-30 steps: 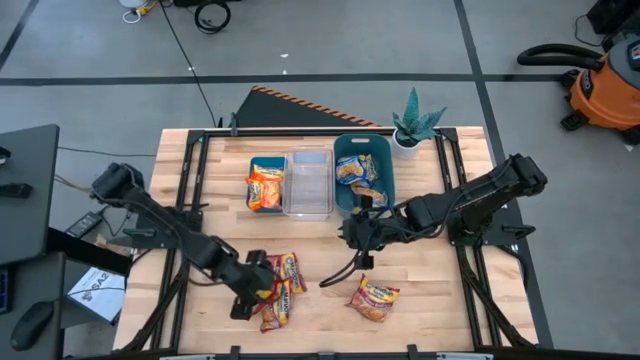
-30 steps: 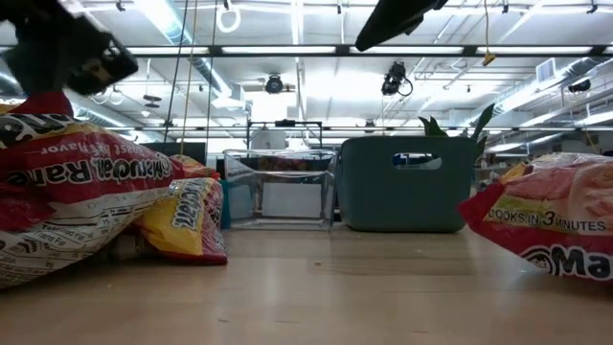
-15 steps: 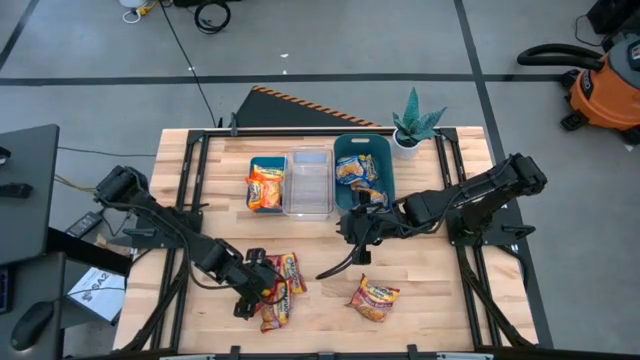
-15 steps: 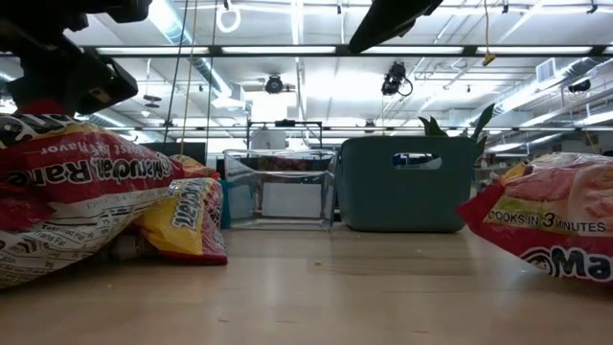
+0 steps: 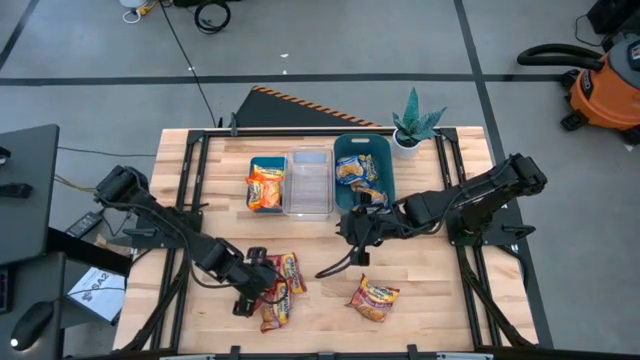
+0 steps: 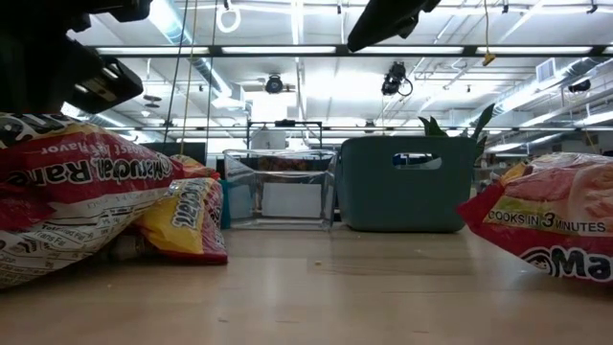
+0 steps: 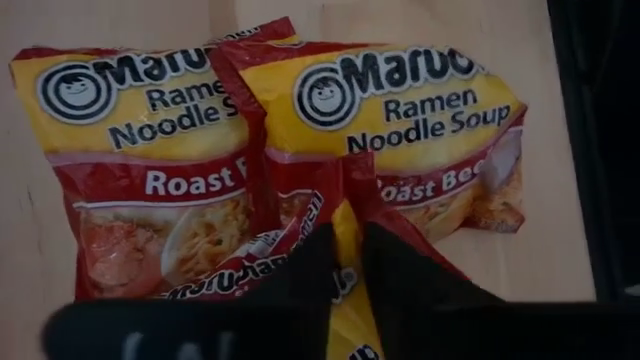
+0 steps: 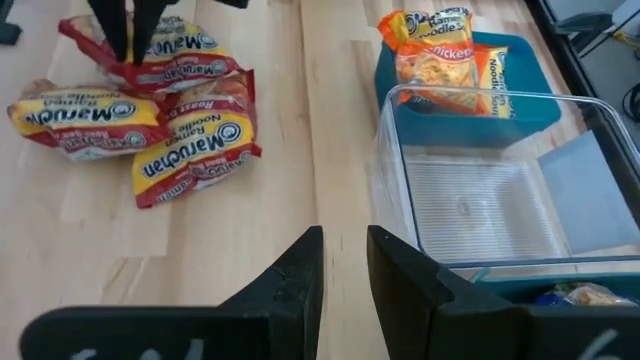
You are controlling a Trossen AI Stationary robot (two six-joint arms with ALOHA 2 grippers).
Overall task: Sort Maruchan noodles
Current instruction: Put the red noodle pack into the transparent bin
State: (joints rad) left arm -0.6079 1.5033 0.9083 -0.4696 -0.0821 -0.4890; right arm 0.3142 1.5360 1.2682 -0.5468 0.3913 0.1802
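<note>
Three dark red Maruchan noodle packets lie in a pile (image 5: 277, 287) near the table's front left; in the left wrist view, two of them (image 7: 380, 130) lie side by side on the wood. My left gripper (image 5: 260, 284) is down on the pile, shut on the top packet (image 7: 300, 240). Another packet (image 5: 373, 298) lies alone near the front centre. My right gripper (image 8: 345, 270) hangs open over bare wood in front of the bins, holding nothing. My left gripper pinches a raised ridge of the top dark red packet (image 7: 345, 268) between its two fingers (image 7: 405, 280). The fingers come from above, pointing down. The packet still lies on the two red packets under it.
At the far centre stand three bins side by side: a small blue bin (image 5: 252, 168) with orange packets (image 8: 440, 55), a clear bin (image 5: 308, 183) and a teal bin (image 5: 385, 160) with blue packets. A potted plant (image 5: 415, 125) stands at the far right.
My left gripper has come down a little onto the pile of red packets, and its fingers have closed on the top packet. The packets have stayed where they were.
</note>
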